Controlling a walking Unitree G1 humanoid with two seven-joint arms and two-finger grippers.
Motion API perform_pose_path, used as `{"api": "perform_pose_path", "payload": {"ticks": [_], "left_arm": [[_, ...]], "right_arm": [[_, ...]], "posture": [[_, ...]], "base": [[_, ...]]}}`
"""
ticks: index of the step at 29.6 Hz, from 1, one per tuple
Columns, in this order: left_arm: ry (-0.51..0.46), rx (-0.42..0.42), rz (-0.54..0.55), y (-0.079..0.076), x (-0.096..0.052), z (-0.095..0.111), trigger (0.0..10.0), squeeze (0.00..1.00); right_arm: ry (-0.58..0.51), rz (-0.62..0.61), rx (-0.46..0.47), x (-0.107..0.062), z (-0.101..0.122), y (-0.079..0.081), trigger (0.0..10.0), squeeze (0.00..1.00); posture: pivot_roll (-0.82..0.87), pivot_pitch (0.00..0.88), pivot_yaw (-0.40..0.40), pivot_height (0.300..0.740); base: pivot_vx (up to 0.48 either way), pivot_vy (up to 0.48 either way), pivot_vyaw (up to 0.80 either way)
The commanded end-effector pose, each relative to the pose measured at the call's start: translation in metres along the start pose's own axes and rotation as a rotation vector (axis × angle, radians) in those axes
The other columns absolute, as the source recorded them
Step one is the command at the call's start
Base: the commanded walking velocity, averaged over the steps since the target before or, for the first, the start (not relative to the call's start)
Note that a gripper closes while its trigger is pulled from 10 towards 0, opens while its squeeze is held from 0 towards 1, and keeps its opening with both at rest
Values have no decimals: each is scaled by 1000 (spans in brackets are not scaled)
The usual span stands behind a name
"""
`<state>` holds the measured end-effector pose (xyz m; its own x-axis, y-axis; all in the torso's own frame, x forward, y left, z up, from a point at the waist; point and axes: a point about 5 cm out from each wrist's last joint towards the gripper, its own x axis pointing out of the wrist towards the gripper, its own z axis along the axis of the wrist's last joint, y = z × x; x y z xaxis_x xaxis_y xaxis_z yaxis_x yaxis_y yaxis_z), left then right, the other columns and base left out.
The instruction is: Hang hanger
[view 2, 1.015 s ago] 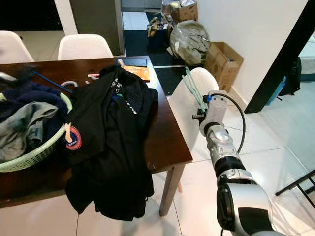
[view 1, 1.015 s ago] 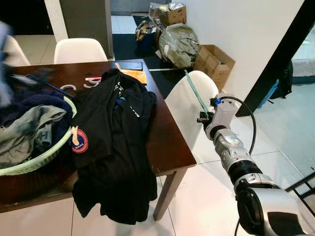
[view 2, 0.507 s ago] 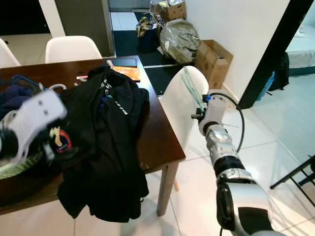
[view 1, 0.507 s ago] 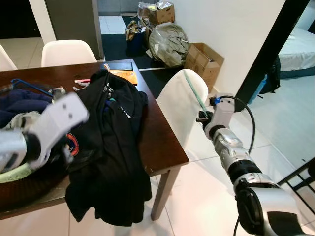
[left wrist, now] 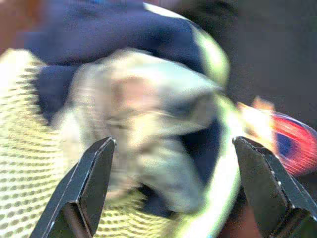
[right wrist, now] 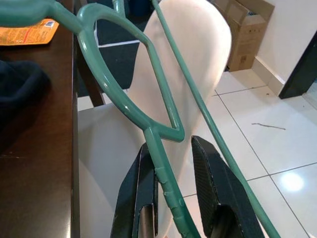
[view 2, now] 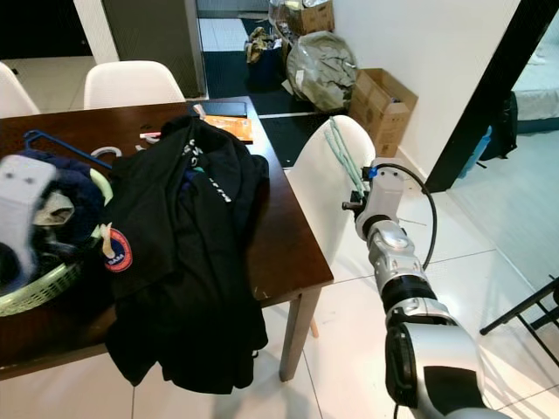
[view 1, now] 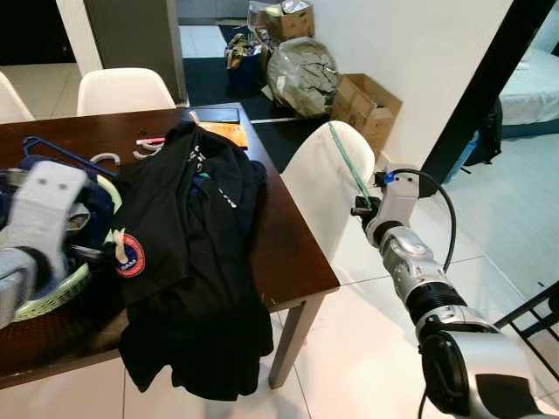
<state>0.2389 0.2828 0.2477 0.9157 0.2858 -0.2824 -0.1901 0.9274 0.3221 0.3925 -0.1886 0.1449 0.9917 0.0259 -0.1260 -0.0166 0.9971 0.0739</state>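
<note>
Table: dark wooden table (view 1: 288, 253) carrying most of the clutter, with white chairs along its far edge and one white chair (view 1: 327, 175) at its right edge.
Jacket: black jacket (view 1: 196, 262) draped over the table's front edge, a round red and blue patch on its side.
Basket: pale green laundry basket (view 2: 44, 284) at the table's left edge, heaped with dark blue and grey clothes; a blue hanger (view 1: 52, 150) sticks up at its far side.
Left gripper: left gripper (left wrist: 173, 193) poised over the basket's clothes, fingers spread wide and holding nothing; the view is blurred.
Right gripper: right gripper (right wrist: 171, 198) held out beyond the table's right edge, beside the white chair; its fingers stand either side of the stem of the green hanger (right wrist: 129, 101), and I cannot tell whether they actually press on it.
Hanger: green one, raised off the table, its long bar slanting up past the chair back.
Step in hand: by my reading, the carrying stage; hanger picked up but not yet hung, and no rail shows.
Next move: likely turning toward a rail or hook, keeping the stem steady so the hook stays upright.
</note>
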Motion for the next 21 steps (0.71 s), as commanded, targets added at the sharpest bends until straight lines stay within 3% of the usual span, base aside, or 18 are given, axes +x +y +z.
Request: {"api": "perform_pose_path", "payload": {"ticks": [1, 6, 13, 16, 21], "left_arm": [[-37, -9, 50, 2, -4, 1, 10000, 0], [-39, -1, 95, 4, -9, -1, 10000, 0], [91, 48, 137, 5, -29, -16, 10000, 0], [206, 146, 237, 32, -41, -35, 10000, 0], [241, 206, 329, 55, -44, -43, 10000, 0]], "right_arm": [[32, -6, 18, -1, -6, -2, 10000, 0], [33, -5, 16, -1, -7, -2, 10000, 0], [39, -1, 14, -1, -8, -3, 10000, 0], [43, 4, 10, -1, -8, -3, 10000, 0], [44, 3, 11, -1, -8, -3, 10000, 0]], "posture": [[137, 62, -73, 740], [134, 61, -72, 740], [151, 63, -82, 740], [151, 61, -82, 740], [152, 63, -86, 740]], "base": [[0, 0, 0], [0, 0, 0], [0, 0, 0], [0, 0, 0], [0, 0, 0]]}}
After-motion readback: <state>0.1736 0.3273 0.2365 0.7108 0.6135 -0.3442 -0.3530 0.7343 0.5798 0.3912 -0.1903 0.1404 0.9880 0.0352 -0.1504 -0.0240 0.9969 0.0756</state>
